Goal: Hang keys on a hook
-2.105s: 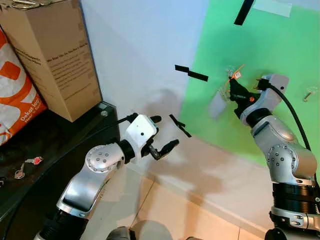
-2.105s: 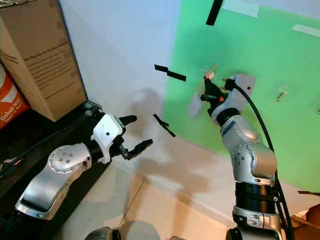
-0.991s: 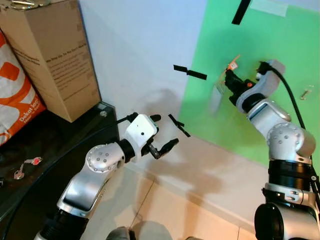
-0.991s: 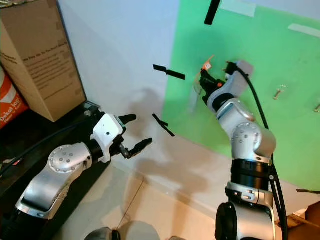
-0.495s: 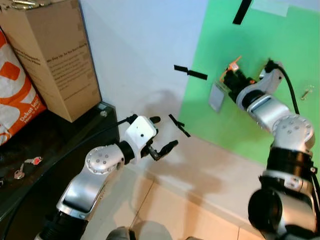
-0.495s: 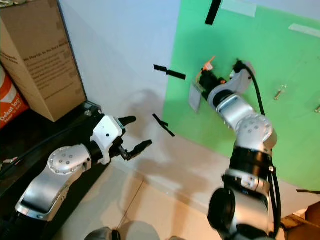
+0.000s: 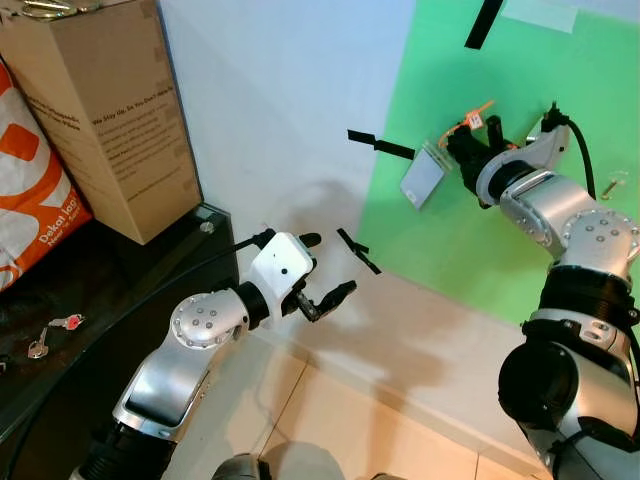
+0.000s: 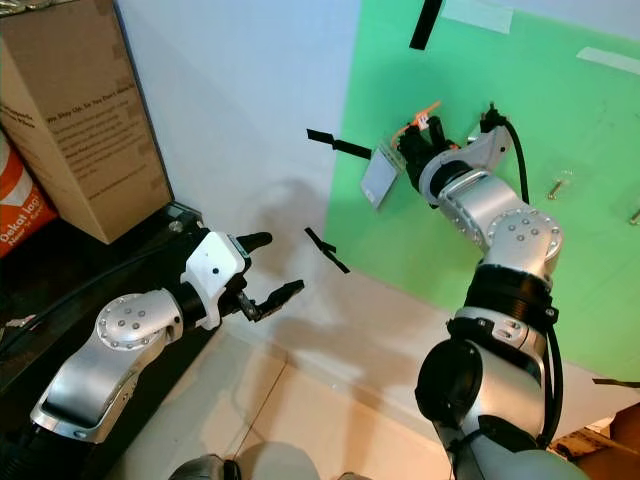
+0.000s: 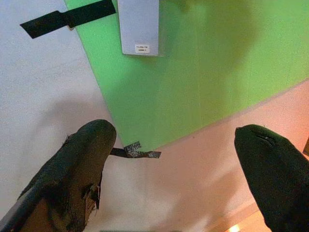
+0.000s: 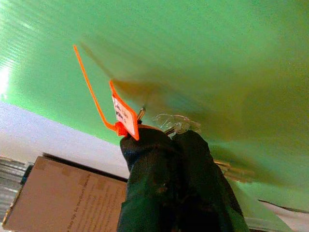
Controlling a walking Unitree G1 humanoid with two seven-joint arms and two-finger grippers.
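The right gripper (image 10: 166, 145) pinches the keys (image 7: 468, 128) against the green board (image 7: 520, 90), the clear hook (image 10: 175, 123) just beyond its fingertips.

A cardboard box (image 7: 100, 110) and an orange bag (image 7: 30, 200) stand well left of the left claw (image 7: 325, 270); black tape strips (image 7: 380, 146) sit just above it.
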